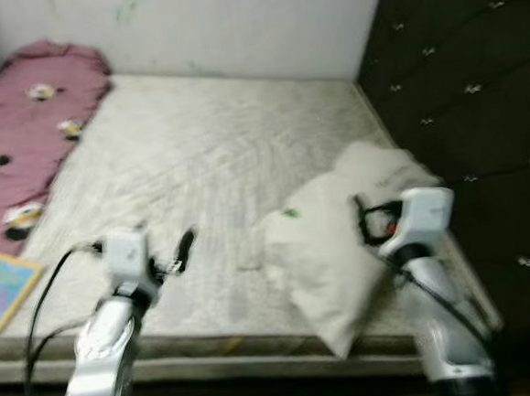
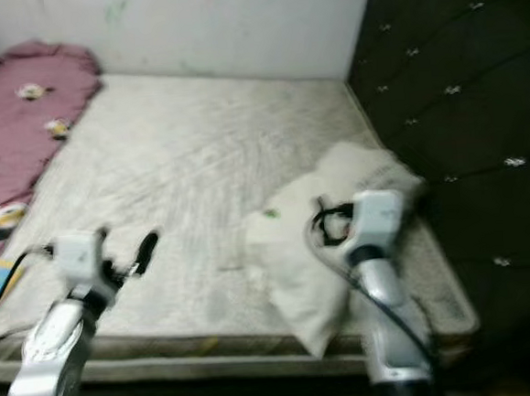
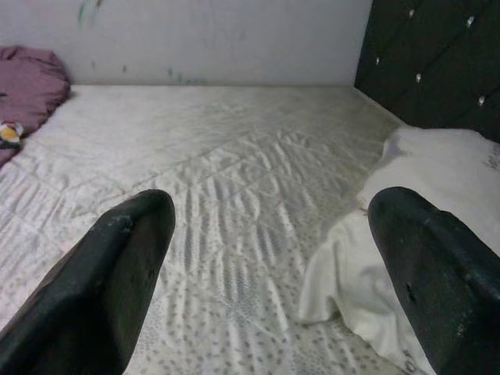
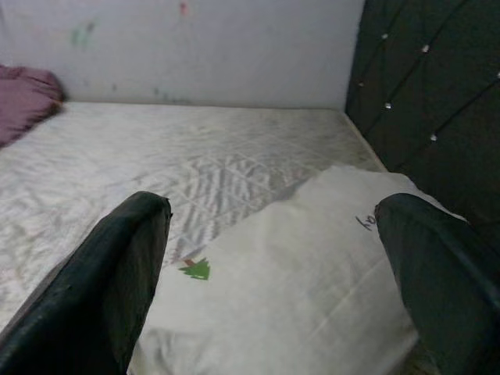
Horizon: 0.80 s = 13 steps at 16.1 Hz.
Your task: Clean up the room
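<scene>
White pillow (image 1: 338, 247) lies lower right of frame, on mattress (image 1: 198, 166) near bed's front edge. Looks soft, light, floppy; pinch bunched corner or edge. Right pincer (image 4: 273, 289) spread above pillow; left pincer (image 3: 266, 281) spread, over bare mattress.

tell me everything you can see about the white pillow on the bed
The pillow is white, soft-looking cloth, rumpled and slightly slumped. A small green tree mark sits near one corner, with dark writing near another. It lies at an angle on the bare quilted mattress, at the side nearest the dark tufted headboard, one corner poking past the mattress's near edge. The right gripper hangs open just over it, fingers pointing level; whether they touch is unclear.
</scene>
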Tool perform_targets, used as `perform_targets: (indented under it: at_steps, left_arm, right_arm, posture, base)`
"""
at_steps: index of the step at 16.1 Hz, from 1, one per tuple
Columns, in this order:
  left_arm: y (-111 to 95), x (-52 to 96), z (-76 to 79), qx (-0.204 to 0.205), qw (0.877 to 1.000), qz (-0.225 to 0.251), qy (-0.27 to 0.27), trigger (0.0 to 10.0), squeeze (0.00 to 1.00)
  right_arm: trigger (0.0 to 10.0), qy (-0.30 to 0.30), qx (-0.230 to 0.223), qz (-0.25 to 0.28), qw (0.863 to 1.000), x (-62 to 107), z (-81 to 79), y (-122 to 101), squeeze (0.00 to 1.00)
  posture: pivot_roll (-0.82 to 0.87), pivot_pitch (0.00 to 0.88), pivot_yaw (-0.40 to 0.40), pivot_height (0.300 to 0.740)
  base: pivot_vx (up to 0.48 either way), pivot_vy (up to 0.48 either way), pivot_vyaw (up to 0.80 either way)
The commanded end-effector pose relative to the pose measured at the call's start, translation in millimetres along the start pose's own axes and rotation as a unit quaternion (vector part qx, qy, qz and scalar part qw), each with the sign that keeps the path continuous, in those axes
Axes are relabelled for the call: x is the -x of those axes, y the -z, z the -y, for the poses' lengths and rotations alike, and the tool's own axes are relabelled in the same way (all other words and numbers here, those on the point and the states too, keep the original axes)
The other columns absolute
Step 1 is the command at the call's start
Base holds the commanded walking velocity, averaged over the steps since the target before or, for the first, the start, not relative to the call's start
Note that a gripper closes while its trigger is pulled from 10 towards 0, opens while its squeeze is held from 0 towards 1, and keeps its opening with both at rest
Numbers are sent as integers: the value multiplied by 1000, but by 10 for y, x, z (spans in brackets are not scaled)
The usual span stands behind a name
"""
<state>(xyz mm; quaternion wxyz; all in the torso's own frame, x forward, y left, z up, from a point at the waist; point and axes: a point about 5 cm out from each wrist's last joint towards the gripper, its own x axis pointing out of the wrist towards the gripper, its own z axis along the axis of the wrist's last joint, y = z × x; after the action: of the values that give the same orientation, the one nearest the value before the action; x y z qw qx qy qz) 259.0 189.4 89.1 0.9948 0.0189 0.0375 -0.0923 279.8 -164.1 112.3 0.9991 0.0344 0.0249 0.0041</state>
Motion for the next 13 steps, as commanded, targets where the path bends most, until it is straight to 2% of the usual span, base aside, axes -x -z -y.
perform_targets:
  at_steps: [1,5,7,8,10,13]
  left_arm:
    - [-65,-34,30,-4,1000,13,2,10000,0]
    - [-66,-36,27,-6,1000,13,-1,10000,0]
    - [-79,-47,5,-9,1000,17,-10,10000,0]
    - [-75,-60,-22,2,1000,14,-18,10000,0]
    - [-115,-74,-51,-2,1000,18,-22,10000,0]
    - [-91,-26,-127,-5,999,9,-34,10000,0]
  right_arm:
    - [10000,7,7,8,1000,-20,54,-50,0]
    - [10000,7,10,7,1000,-21,54,-52,0]
    - [10000,4,20,10,1000,-36,51,-77,0]
    - [10000,-2,27,14,1000,-59,41,-111,0]
    - [10000,-9,30,27,999,-96,17,-197,0]
    - [10000,1,26,21,999,-77,12,-140,0]
  posture:
    - [-51,0,-49,740]
    - [-51,0,-50,740]
    - [-44,0,-54,740]
    - [-37,0,-52,740]
    - [-40,0,-50,740]
    - [-33,0,-36,740]
  base:
    - [0,-480,0]
    - [0,-442,0]
    - [0,0,0]
    - [0,0,0]
    - [0,0,-644]
    - [0,0,140]
